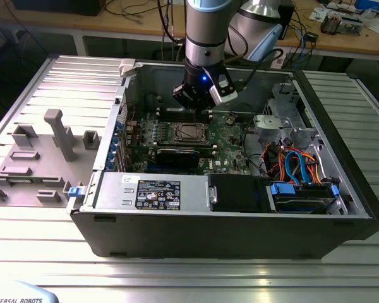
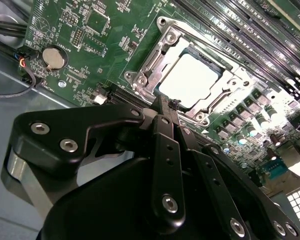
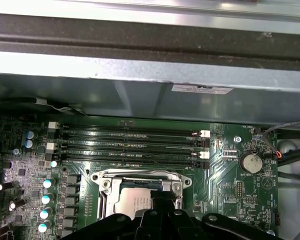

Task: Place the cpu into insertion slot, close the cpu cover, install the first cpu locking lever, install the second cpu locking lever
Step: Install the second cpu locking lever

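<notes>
In the exterior view, the claw was positioned inside the open computer case, just above the insertion slot. In the second wrist view, the cpu was seated beneath the closed cpu cover, just beyond the claw, whose fingers were drawn together, empty. In the first wrist view, the cpu was partly hidden behind the claw.

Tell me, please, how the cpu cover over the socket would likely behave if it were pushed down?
The cpu cover looks like thin sheet metal, so probably light and slightly springy. It appears to lie flat around the cpu, so little travel is likely. Its bright, smooth surface might let the gripper slip.
</notes>
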Controlling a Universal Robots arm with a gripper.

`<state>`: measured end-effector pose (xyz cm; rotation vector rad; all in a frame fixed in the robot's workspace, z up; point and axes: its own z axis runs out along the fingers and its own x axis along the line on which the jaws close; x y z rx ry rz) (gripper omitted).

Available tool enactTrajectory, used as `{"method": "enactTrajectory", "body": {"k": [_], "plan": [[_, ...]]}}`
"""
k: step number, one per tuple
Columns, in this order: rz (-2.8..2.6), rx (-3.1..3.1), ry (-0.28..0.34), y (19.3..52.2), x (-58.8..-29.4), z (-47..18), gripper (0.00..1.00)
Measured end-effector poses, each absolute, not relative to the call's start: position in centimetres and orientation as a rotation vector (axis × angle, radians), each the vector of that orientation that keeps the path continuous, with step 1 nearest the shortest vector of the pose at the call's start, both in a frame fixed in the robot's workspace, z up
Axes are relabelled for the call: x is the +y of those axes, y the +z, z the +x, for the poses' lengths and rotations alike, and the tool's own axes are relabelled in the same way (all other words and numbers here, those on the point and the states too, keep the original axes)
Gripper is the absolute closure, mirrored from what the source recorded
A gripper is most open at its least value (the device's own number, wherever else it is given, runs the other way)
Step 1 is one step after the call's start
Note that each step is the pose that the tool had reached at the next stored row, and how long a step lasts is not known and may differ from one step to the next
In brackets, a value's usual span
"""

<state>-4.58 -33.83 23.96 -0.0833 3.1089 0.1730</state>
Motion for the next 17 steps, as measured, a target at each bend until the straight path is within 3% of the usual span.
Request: {"method": "enactTrajectory", "body": {"k": [17], "plan": [[-0.083,3.109,0.173,24.37,-33.92,-4.58,0.89]]}}
